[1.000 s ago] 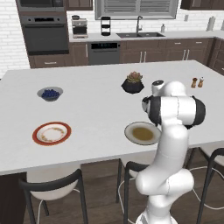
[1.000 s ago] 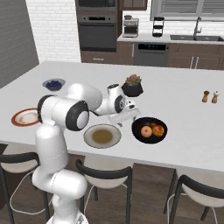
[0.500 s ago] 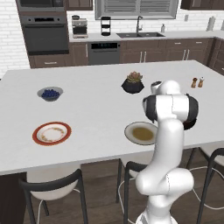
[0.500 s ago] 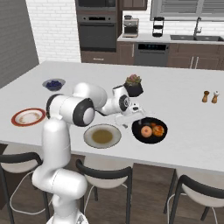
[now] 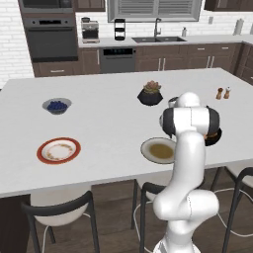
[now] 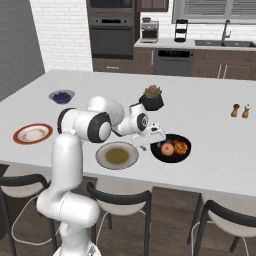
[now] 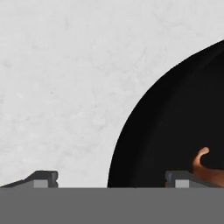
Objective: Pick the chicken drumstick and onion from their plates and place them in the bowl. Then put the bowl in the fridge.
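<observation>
With the chicken drumstick (image 6: pixel 180 147) and onion (image 6: pixel 167 149) already in the black bowl (image 6: pixel 159 153), the gripper (image 6: pixel 148 139) straddles its rim, jaws apart; fridge placement remains.

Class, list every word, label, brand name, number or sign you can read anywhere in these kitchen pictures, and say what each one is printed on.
None: no readable text shows anywhere.
The wall oven panel, coffee machine and dishwasher carry no legible marks at this size.
The black bowl, both plates, the berry bowl, the plant pot and the shakers are plain.
</observation>
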